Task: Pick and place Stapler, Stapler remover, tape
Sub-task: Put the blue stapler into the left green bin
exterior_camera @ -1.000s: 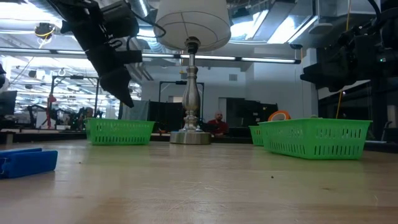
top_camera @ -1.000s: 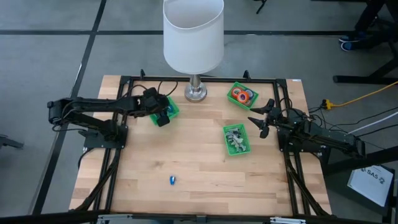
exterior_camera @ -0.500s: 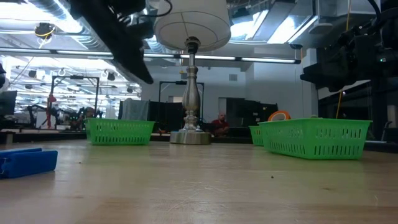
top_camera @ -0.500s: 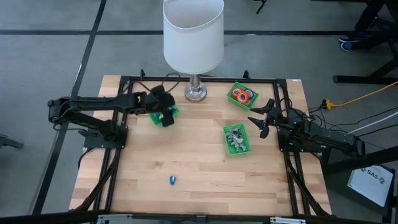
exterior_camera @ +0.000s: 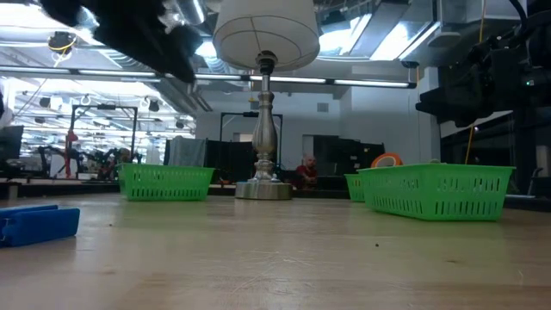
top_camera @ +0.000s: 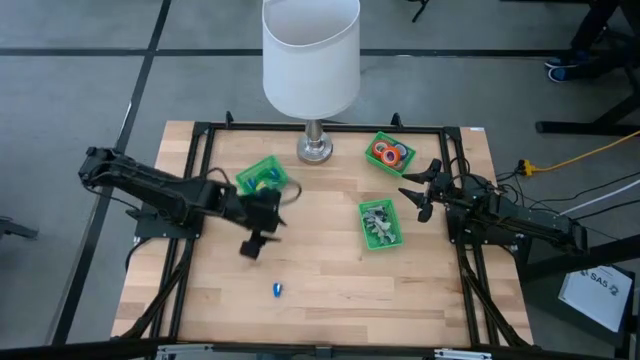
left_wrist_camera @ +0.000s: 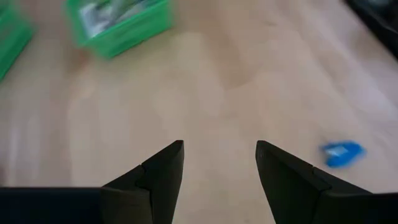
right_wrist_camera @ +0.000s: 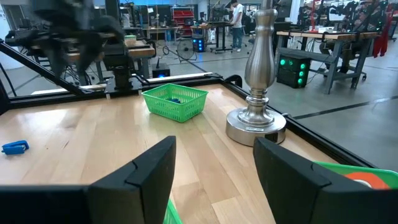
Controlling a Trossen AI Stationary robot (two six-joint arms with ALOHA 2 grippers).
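Robotics lab: workbenches (right_wrist_camera: 323, 37), equipment racks.

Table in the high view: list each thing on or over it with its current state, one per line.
Left gripper: open, empty, above bare wood.
Right gripper: open, empty, at the table's right edge.
Blue stapler: lying loose on the table, outside any bin.
Left bin: upright, blue and yellow pieces inside.
Middle bin: upright, grey pieces inside.
Back bin: upright, tape rolls inside.
Lamp: standing.
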